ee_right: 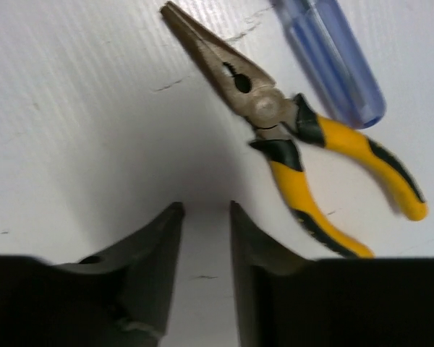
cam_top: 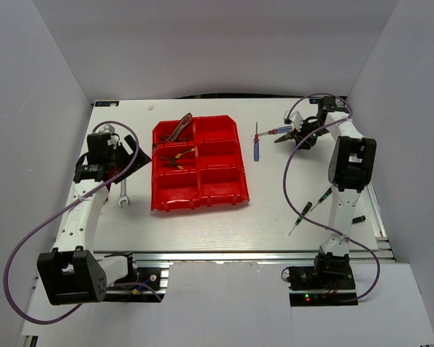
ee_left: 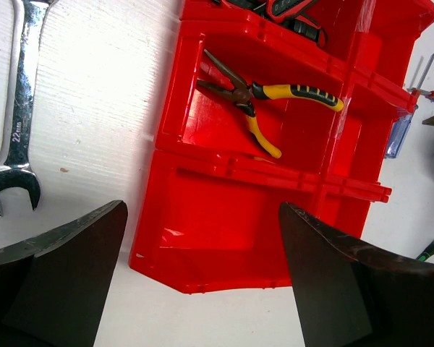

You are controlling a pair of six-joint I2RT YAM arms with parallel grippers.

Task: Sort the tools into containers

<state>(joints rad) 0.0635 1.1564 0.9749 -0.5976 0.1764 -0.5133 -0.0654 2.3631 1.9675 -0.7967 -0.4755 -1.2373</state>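
The red containers (cam_top: 224, 186) stand mid-table as a joined block. Red-black pliers (cam_top: 179, 128) lie in the back-left bin and yellow-handled pliers (ee_left: 275, 97) in the middle-left bin. A silver wrench (ee_left: 18, 108) lies on the table left of the block. My left gripper (ee_left: 202, 210) hangs wide open and empty above the block's near-left corner. At the back right, my right gripper (ee_right: 206, 210) is low over the table, its jaws narrowly apart with nothing between them. A second pair of yellow-handled pliers (ee_right: 296, 144) lies just right of its fingertips, beside a blue screwdriver handle (ee_right: 333, 58).
Another blue-handled screwdriver (cam_top: 256, 148) lies right of the bins. Two green-black screwdrivers (cam_top: 304, 215) (cam_top: 322, 196) lie beside the right arm, with a small dark piece (cam_top: 359, 218) near the table's right edge. White walls close in the table on three sides.
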